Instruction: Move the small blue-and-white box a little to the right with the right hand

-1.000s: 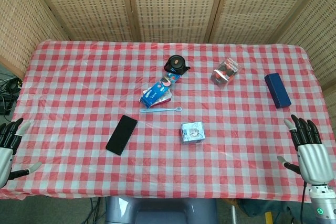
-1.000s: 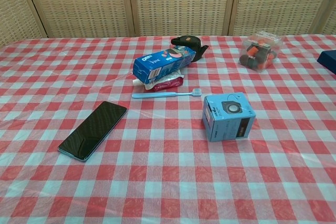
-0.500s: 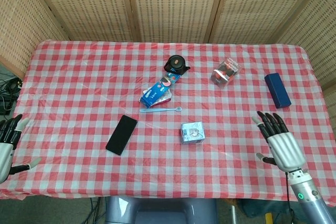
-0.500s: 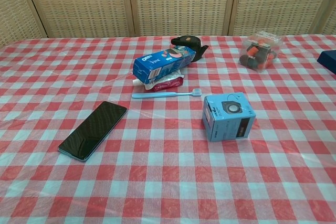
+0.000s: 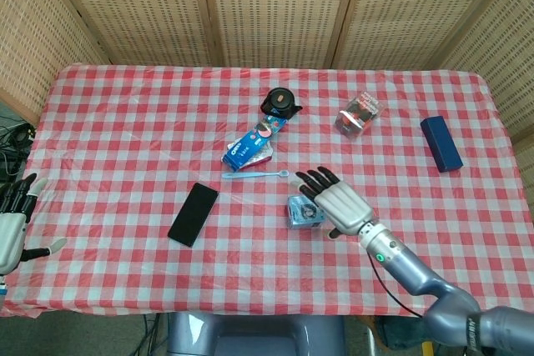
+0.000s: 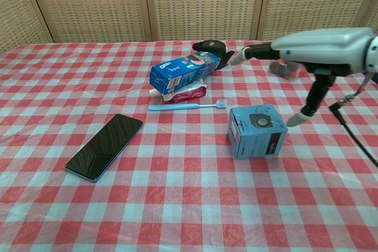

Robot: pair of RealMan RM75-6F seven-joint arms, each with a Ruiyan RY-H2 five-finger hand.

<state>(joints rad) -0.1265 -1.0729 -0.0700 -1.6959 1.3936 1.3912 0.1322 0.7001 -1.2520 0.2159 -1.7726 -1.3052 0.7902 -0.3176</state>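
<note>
The small blue-and-white box (image 5: 300, 213) (image 6: 257, 131) stands on the checked cloth near the table's front middle. My right hand (image 5: 338, 202) (image 6: 322, 48) hovers flat over the box's right part, open, fingers spread and pointing toward the far side. In the chest view its thumb (image 6: 295, 118) hangs down just right of the box's upper right corner; contact cannot be told. The hand holds nothing. My left hand (image 5: 12, 223) is open at the table's front left edge, far from the box.
Behind the box lie a light blue toothbrush (image 5: 254, 174) (image 6: 188, 106), a blue Oreo box (image 5: 250, 143) (image 6: 183, 71) and a black round object (image 5: 279, 102). A black phone (image 5: 193, 213) (image 6: 105, 146) lies to the left. A clear packet (image 5: 359, 114) and dark blue box (image 5: 440, 142) sit back right.
My right hand has swept from the table's front right edge leftward until it is over the small box. The box has not moved. The left hand has barely shifted.
</note>
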